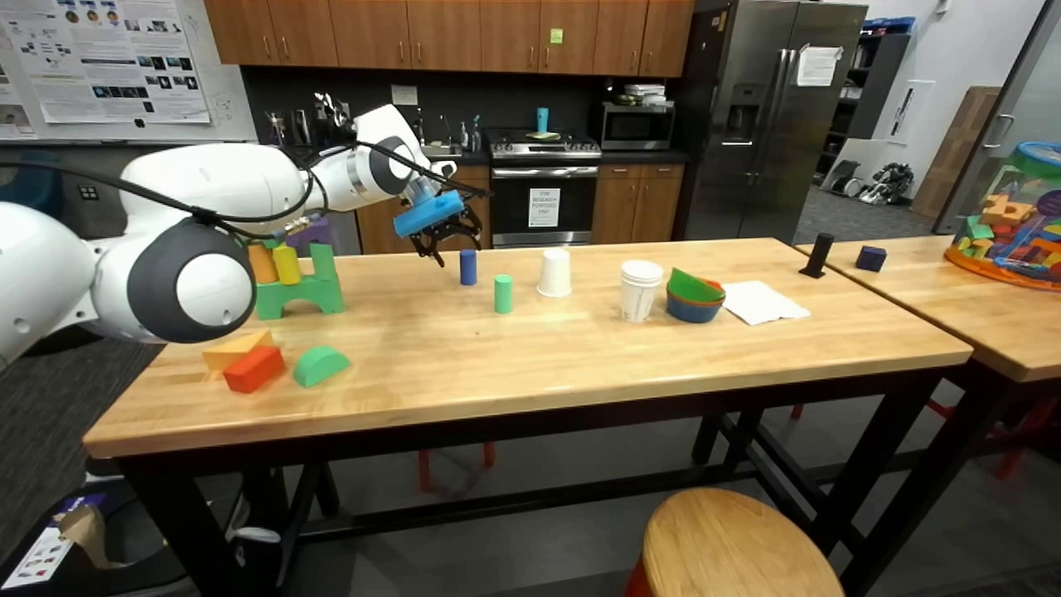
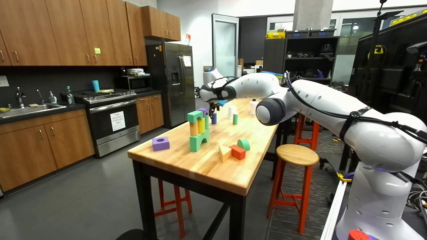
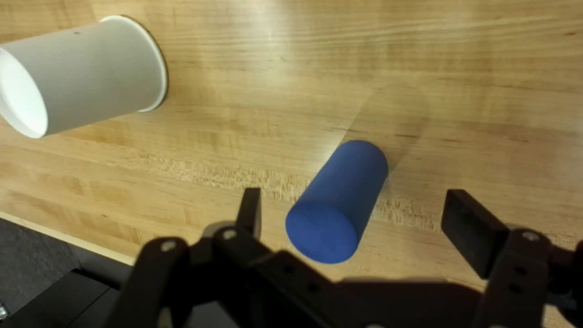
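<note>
Claw [image 3: 353,218] being held slanted just above the surface [image 1: 530,356], jaws being set wide apart; nothing is being clasped. Blue cylinder [image 3: 339,196] is standing upright on the surface, close below the claw; in the wrist view it is being framed between the jaws, nearer one than the other, a gap being seen on either side.

White cup [image 3: 86,77] being rested mouth down near the blue cylinder, apart from it. Green cylinder [image 1: 503,293] being seen upright close by, in both exterior views. Farther along, a stack of paper cups [image 1: 638,294], nested bowls [image 1: 695,310] and a white napkin [image 1: 763,302] are being grouped near one another.

Toward the opposite end, an orange cylinder [image 2: 193,129] and a yellow cylinder [image 2: 201,126] are being borne above a green arch [image 2: 199,140]. Orange wedge [image 2: 224,152], red block [image 2: 238,152] and green half-round [image 2: 244,144] being clustered nearby; purple block [image 2: 160,143] being seen nearer a corner.
</note>
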